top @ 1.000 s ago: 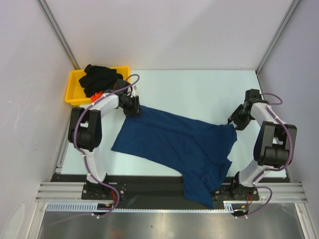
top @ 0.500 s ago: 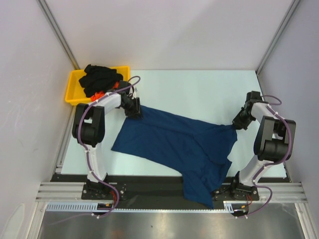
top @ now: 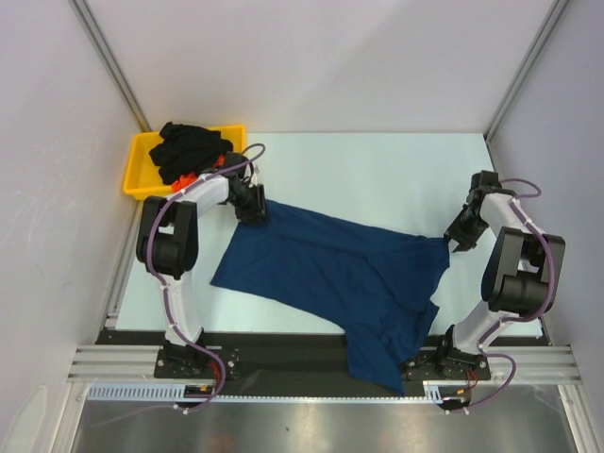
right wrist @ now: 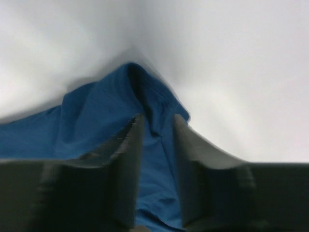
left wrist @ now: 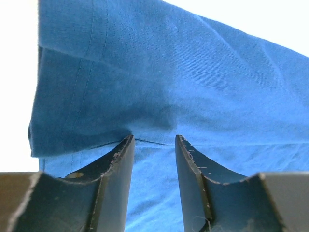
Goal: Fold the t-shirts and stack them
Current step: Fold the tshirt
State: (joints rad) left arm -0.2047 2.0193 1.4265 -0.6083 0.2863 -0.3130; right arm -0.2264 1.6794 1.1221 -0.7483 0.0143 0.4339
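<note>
A navy blue t-shirt (top: 330, 274) lies spread flat across the table, and its lower part hangs over the near edge. No print shows on it. My left gripper (top: 253, 212) is part open at the shirt's far left corner, with cloth (left wrist: 193, 72) lying beyond the fingertips (left wrist: 154, 140). My right gripper (top: 456, 238) is opening at the shirt's right corner, which is pulled to a point (right wrist: 96, 116) between the fingers (right wrist: 158, 118). A black t-shirt (top: 189, 146) and a bit of an orange-red one (top: 187, 177) lie in the yellow tray.
The yellow tray (top: 137, 165) stands at the far left corner of the white table, just behind my left arm. Grey walls close in the left, back and right sides. A black rail runs along the near edge.
My right gripper has moved a little to the right and toward me. The left gripper has stayed at its corner.
</note>
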